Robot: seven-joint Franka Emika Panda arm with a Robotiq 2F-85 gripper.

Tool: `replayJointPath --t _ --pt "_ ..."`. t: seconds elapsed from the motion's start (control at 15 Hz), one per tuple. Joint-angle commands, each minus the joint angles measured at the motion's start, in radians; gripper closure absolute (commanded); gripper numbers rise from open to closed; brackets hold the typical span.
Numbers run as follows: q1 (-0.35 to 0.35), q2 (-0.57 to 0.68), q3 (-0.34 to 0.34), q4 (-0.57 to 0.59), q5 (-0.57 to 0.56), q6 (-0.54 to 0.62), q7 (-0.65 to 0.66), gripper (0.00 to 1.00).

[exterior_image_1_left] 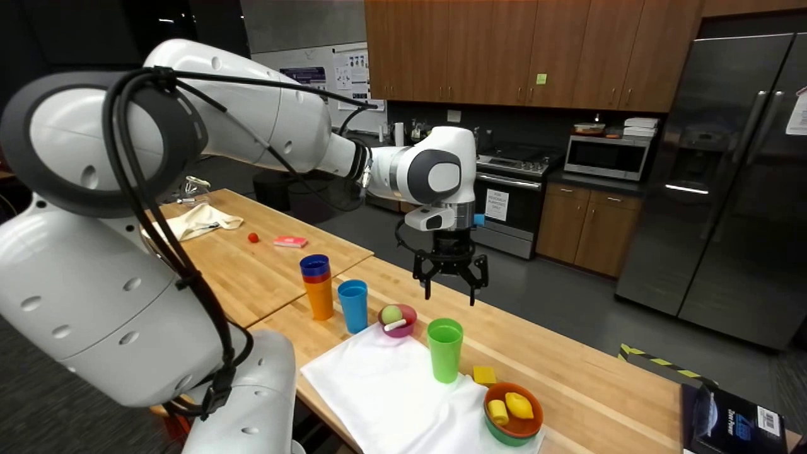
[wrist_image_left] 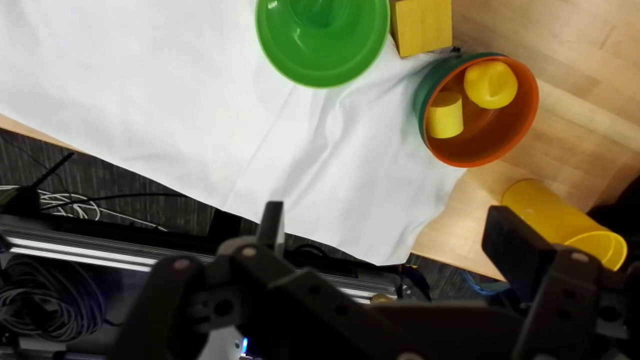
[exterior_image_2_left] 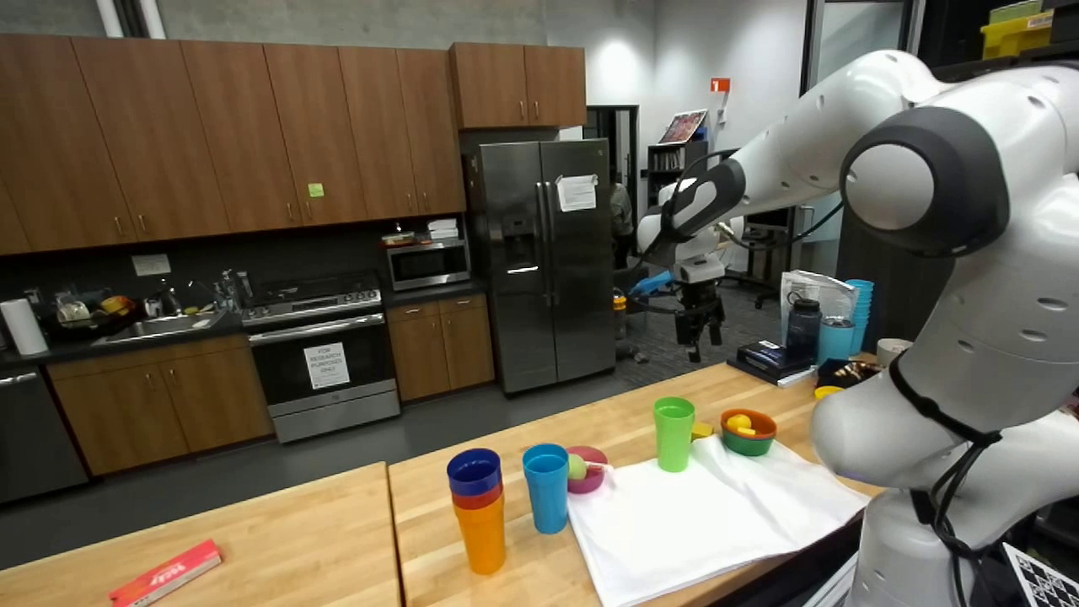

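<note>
1 green cup [exterior_image_1_left: 445,353] opens upward, axis vertical.

Free room over the white cloth [wrist_image_left: 190,95]; green cup [wrist_image_left: 323,42], yellow block [wrist_image_left: 425,26], bowl [wrist_image_left: 482,142] at its edge

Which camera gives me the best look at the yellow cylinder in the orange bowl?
The wrist view: the yellow cylinder appears largest there, its flat end and curved side both clear inside the orange bowl. Both exterior views show it much smaller; in an exterior view, only a small patch of the yellow cylinder shows.
</note>
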State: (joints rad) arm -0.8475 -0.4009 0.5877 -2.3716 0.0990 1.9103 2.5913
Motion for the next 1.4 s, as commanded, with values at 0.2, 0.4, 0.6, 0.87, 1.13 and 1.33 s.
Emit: replayJointPath --t 0.2,0.4,0.6,0.87,1.13,1.33 --pt "0.177 0.044 -0.15 0.0 -0.068 0.004 0.06 0.0" --pt "0.178 0.044 -0.15 0.0 -0.068 0.004 0.06 0.0" --pt "0.179 0.044 -0.151 0.0 -0.068 0.004 0.06 0.0" --pt "-0.095 -0.021 0.041 0.013 0.098 -0.085 0.009 0.0" --pt "-0.333 -0.073 0.181 0.032 0.291 -0.239 0.009 0.0" --pt "-0.563 -0.139 0.314 0.062 0.402 -0.408 0.009 0.0"
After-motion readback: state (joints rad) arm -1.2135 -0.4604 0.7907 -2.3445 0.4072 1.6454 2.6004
